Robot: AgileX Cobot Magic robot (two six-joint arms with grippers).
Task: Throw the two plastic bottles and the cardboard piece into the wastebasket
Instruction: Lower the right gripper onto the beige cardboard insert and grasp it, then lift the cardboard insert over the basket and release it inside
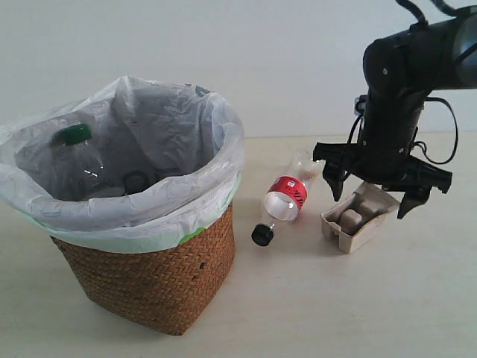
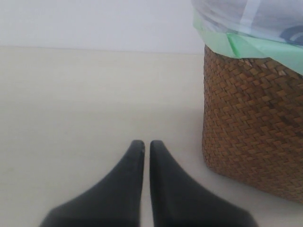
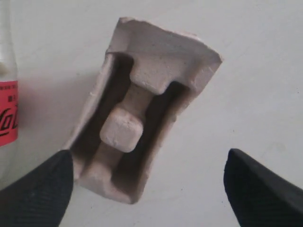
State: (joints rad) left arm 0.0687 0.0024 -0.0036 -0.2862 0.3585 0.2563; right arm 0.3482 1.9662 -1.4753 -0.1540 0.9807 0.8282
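The wicker wastebasket [image 1: 156, 276] with its white bag stands at the left. The green-capped bottle [image 1: 76, 153] stands inside it. On the table to the basket's right lies the small bottle with the red label [image 1: 285, 198], its black cap toward the front. Beside that bottle sits the beige cardboard tray [image 1: 356, 220]. My right gripper [image 1: 371, 195] hangs open just above the tray, one finger at each side, touching nothing. In the right wrist view the tray [image 3: 142, 113] lies between the spread fingertips [image 3: 42, 189], nearer one of them. My left gripper [image 2: 146, 146] is shut and empty, low over the table beside the basket [image 2: 251, 127].
The bag's pale green edge [image 2: 246, 47] folds over the basket rim. The red-label bottle [image 3: 7, 113] lies close to the tray. Bare table [image 1: 358, 306] spreads in front of the tray and bottle.
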